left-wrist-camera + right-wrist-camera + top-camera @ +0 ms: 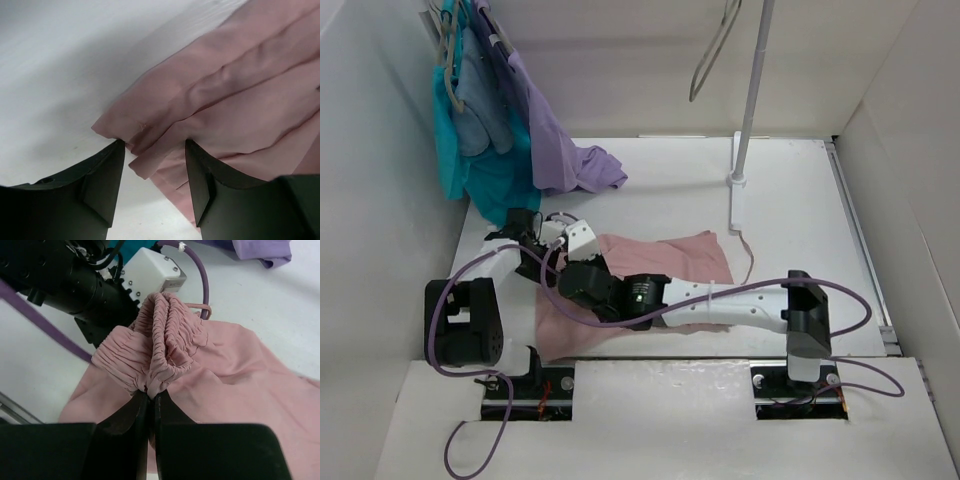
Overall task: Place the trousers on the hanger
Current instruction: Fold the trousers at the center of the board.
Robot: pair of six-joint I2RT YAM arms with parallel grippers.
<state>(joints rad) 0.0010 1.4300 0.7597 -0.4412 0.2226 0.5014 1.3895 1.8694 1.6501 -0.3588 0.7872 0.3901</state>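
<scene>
Trousers: soft, light, limp cloth, likely to sag and slip; lying left of centre at the near edge of the counter.
Hold: the gathered waistband.
Right end effector: pinched closed on that waistband.
Left end effector: jaws apart astride a hem corner, gripping nothing.

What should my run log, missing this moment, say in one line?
left hand open at trousers edge | right hand shut on trousers waistband | trousers on table | hanger hanging, empty
</scene>
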